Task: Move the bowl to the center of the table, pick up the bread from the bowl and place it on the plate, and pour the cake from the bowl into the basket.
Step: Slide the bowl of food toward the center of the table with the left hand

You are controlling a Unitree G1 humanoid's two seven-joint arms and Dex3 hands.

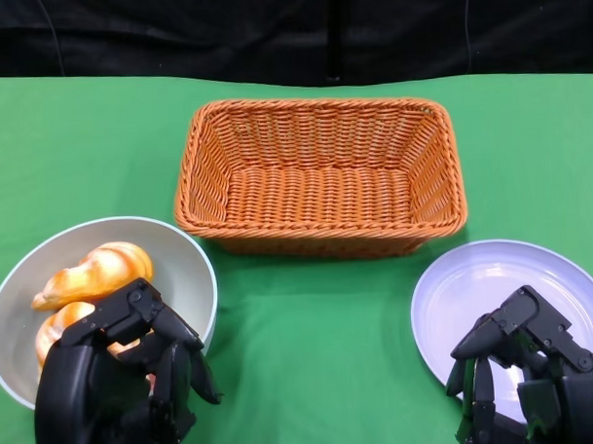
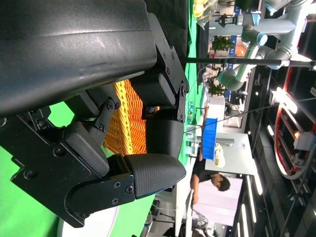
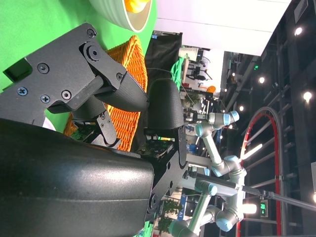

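Left robot hand (image 1: 122, 384) over bowl (image 1: 186, 270)

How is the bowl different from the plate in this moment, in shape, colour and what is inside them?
The bowl is deep, with high cream walls; the plate is shallow and pale lilac-white. The bowl holds golden baked pieces; the plate carries no food. The bowl sits at the table's left near the left robot hand; the plate sits at the right, partly under the right robot hand. Both are round and rest on the green cloth.

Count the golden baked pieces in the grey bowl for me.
2 visible in the grey bowl: one golden bread piece at its middle, another partly hidden under the left hand. More may be hidden.
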